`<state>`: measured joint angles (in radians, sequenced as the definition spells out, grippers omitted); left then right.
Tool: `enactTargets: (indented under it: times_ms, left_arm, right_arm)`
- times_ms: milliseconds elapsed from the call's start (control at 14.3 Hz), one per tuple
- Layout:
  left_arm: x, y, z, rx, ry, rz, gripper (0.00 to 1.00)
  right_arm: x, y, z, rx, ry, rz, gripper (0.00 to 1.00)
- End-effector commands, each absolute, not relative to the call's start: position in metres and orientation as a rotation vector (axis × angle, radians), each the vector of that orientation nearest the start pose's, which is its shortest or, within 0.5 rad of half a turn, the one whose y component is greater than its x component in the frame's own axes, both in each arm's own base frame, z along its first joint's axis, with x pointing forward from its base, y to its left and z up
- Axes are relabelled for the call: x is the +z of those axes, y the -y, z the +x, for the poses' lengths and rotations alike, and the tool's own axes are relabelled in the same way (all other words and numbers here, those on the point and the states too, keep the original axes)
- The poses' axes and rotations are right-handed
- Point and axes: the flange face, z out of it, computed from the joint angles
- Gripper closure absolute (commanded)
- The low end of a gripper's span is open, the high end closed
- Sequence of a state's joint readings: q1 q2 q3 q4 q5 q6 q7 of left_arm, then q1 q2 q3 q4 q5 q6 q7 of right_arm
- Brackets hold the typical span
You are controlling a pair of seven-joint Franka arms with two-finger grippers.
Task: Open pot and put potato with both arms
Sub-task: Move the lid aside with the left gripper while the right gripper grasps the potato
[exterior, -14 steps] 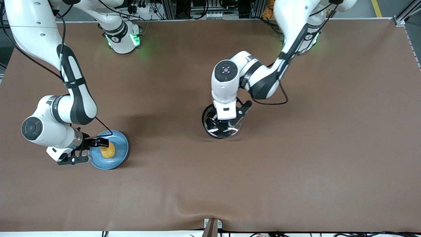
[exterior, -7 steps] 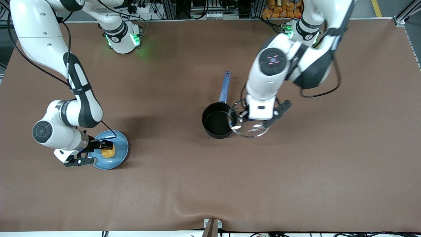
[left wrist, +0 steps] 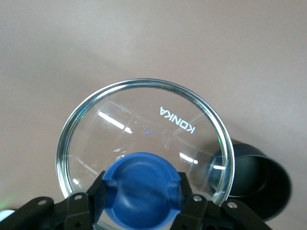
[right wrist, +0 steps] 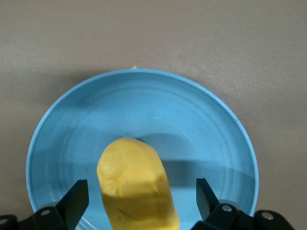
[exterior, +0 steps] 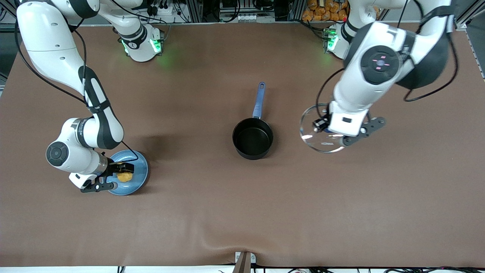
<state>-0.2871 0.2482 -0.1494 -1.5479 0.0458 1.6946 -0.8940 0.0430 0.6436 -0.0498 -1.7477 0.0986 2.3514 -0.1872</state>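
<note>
Your left tool pinches the lid beside the pot; centre your spread right tool round the potato.

A robotics lab or test cell, not a kitchen. Two white robot arms are bolted to a wide tabletop covered in plain brown cloth; their bases glow with green status lights. Along the edge by the bases run aluminium frame rails, power strips and bundles of cable. A strip of grey floor with a yellow line shows at one corner.
</note>
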Motion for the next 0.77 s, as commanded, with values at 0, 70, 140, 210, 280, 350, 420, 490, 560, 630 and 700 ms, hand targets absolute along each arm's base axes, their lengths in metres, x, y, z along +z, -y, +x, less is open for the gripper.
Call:
enactTargets:
  times_ms: [0, 70, 140, 210, 280, 350, 420, 490, 560, 630, 700]
  left_arm:
    - [0.514, 0.208, 0.564, 0.152, 0.613, -3.013, 1.0]
    - [0.515, 0.194, 0.563, 0.176, 0.579, -3.011, 1.0]
    - [0.514, 0.18, 0.563, 0.189, 0.548, -3.014, 1.0]
    - [0.511, 0.165, 0.561, 0.204, 0.53, -3.012, 1.0]
    - [0.507, 0.148, 0.561, 0.225, 0.509, -3.014, 1.0]
    - [0.501, 0.127, 0.561, 0.247, 0.491, -3.013, 1.0]
    - [0.494, 0.114, 0.561, 0.265, 0.481, -3.013, 1.0]
    - [0.489, 0.104, 0.562, 0.274, 0.5, -3.007, 1.0]
    - [0.484, 0.1, 0.563, 0.27, 0.503, -3.0, 1.0]
    - [0.476, 0.094, 0.563, 0.273, 0.518, -2.998, 1.0]
    - [0.468, 0.086, 0.562, 0.273, 0.537, -2.994, 1.0]
  right_arm:
    - [0.201, 0.0, 0.663, 0.038, 0.193, -3.075, 0.57]
    - [0.201, -0.001, 0.662, 0.042, 0.2, -3.074, 0.72]
    - [0.204, -0.003, 0.663, 0.042, 0.221, -3.072, 0.85]
    - [0.208, -0.005, 0.663, 0.042, 0.229, -3.071, 0.95]
    - [0.214, -0.012, 0.663, 0.055, 0.241, -3.06, 1.0]
    - [0.226, -0.018, 0.663, 0.074, 0.247, -3.047, 1.0]
    - [0.247, -0.022, 0.665, 0.076, 0.252, -3.041, 1.0]
    - [0.269, -0.026, 0.664, 0.085, 0.253, -3.034, 1.0]
    - [0.293, -0.031, 0.664, 0.071, 0.23, -3.025, 1.0]
    - [0.319, -0.044, 0.664, 0.059, 0.203, -3.021, 1.0]
    - [0.341, -0.066, 0.663, 0.05, 0.178, -3.023, 1.0]
